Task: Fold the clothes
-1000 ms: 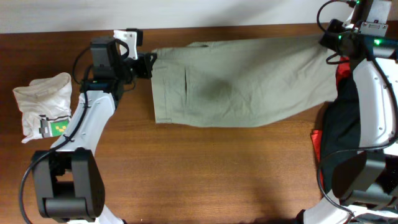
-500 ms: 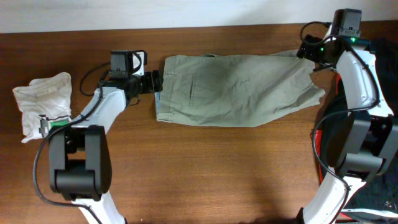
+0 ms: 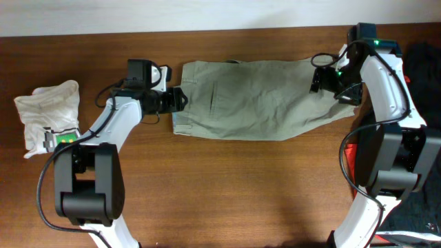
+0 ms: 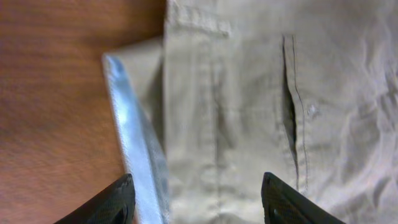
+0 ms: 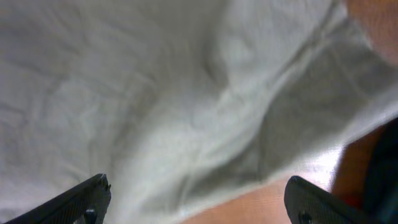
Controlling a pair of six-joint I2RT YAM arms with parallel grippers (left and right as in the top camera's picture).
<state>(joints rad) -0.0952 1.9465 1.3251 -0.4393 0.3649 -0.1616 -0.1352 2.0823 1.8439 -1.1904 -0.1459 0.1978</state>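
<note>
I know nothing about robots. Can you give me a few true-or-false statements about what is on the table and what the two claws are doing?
1. Khaki trousers lie spread on the wooden table. True.
2. The left gripper is clamped shut on the trousers. False: its jaws stand open over the waistband end.
3. A small white garment lies apart from the trousers, beyond the left arm. True.
4. The right gripper hangs over bare wood. False: it is open over the trouser fabric.

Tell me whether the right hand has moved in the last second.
Yes. The right hand has shifted left and away from the table's far edge, and is now over the trousers' leg end.
</note>
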